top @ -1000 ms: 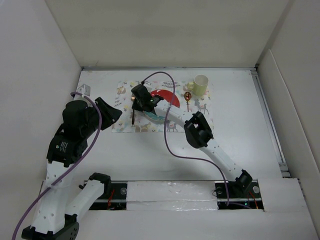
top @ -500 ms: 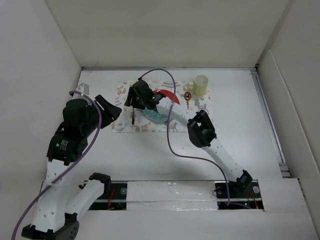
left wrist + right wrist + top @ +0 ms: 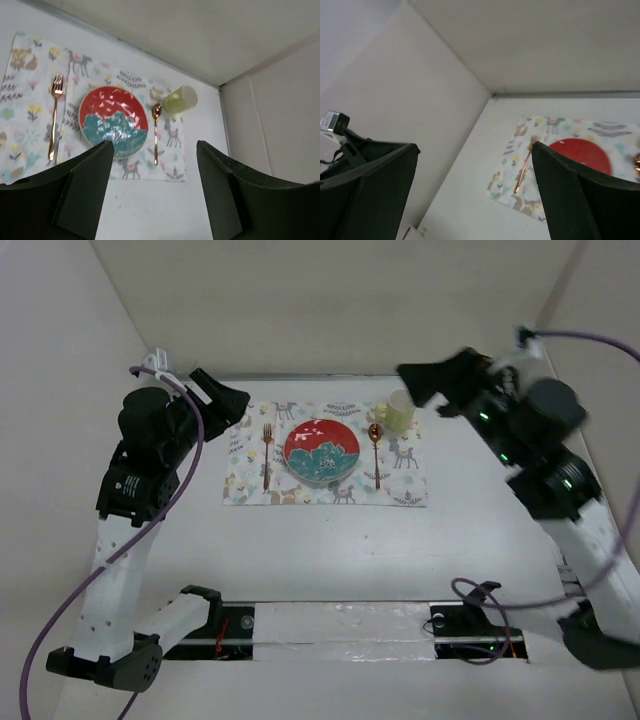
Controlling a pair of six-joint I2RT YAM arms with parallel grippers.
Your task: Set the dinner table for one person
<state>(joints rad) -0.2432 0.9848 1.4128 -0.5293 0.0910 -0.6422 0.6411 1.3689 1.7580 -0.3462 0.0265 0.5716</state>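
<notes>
On the white dinner table (image 3: 330, 550) lies a deer-print placemat (image 3: 405, 480). A red and teal plate (image 3: 321, 450) sits at its middle, with a copper fork (image 3: 267, 452) to the left, a copper spoon (image 3: 376, 452) to the right and a pale green cup (image 3: 399, 411) at the far right corner. My left gripper (image 3: 228, 400) hangs open above the mat's far left corner, holding nothing. My right gripper (image 3: 420, 388) hangs open high above the cup, also holding nothing. The left wrist view shows the plate (image 3: 113, 121), fork (image 3: 54, 115), spoon (image 3: 156, 131) and cup (image 3: 180, 99) below the open gripper (image 3: 154, 150).
White walls (image 3: 330, 310) close in the table at the back and both sides. The right wrist view looks past its open gripper (image 3: 475, 147) to the fork (image 3: 522, 172), the plate (image 3: 582, 152) and the left wall. A metal rail (image 3: 535, 480) runs along the table's right edge.
My right gripper opened, left the fork on the mat beside the plate, and drew back high to the far right. My left gripper rose and opened wider.
</notes>
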